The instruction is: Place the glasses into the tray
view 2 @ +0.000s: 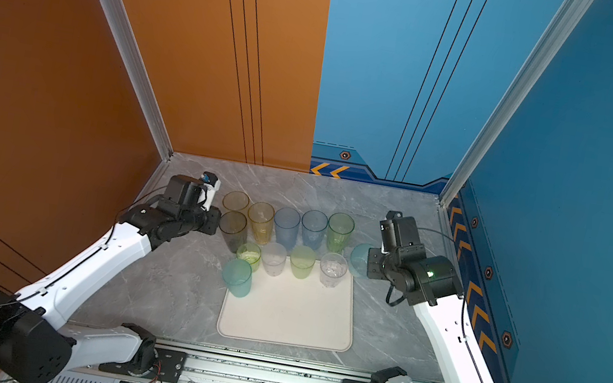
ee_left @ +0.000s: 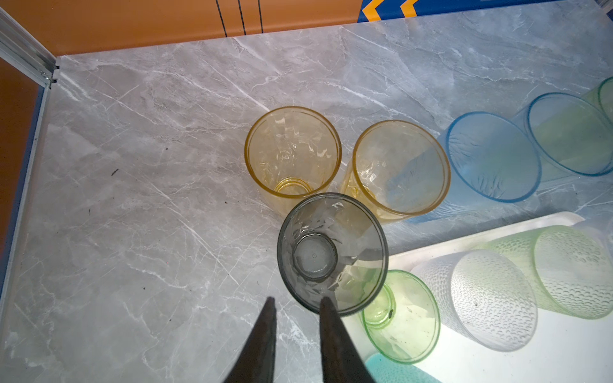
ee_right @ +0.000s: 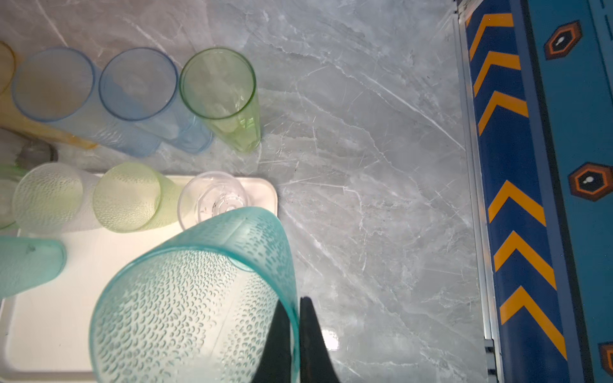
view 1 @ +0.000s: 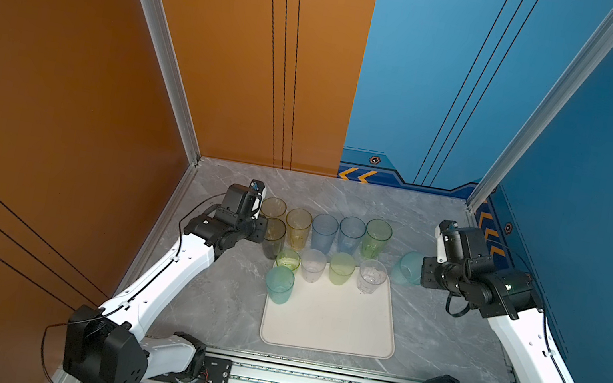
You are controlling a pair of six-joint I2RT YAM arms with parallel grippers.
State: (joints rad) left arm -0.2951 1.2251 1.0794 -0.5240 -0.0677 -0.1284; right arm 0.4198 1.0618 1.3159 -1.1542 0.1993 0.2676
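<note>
Here, a cream-white tray (view 1: 328, 327), flat, rectangular and round-cornered with a low rim, is holding five upright glasses along its far edge and left side. They are a frosted teal tumbler (view 1: 279, 285), a short green tumbler (view 1: 288, 260), a dimpled clear tumbler (view 1: 312, 265), a dimpled yellow-green tumbler (view 1: 341, 269) and a smooth clear tumbler (view 1: 372, 276).

Five taller ones are standing in a row on the grey marbled table (view 1: 421, 325) behind the tray: two yellow tumblers (view 1: 273, 208) (view 1: 297, 227), two frosted blue tumblers (view 1: 324, 231) (view 1: 351, 234) and one tall green tumbler (view 1: 377, 238). Counting the two at the grippers, twelve translucent glasses are showing in all.

The left gripper (ee_left: 297, 298) is straddling the rim of the smoky grey tumbler (ee_left: 331, 252), which is faceted and upright off the tray's far left corner. One finger is inside and one outside, with a gap between them, and whether they are pinching the wall cannot be told.

The right gripper (ee_right: 293, 301) is clamping its fingers on the rim of a dimpled teal tumbler (ee_right: 185, 298), which is tilting just beside the tray's far right corner, outside the tray.
</note>
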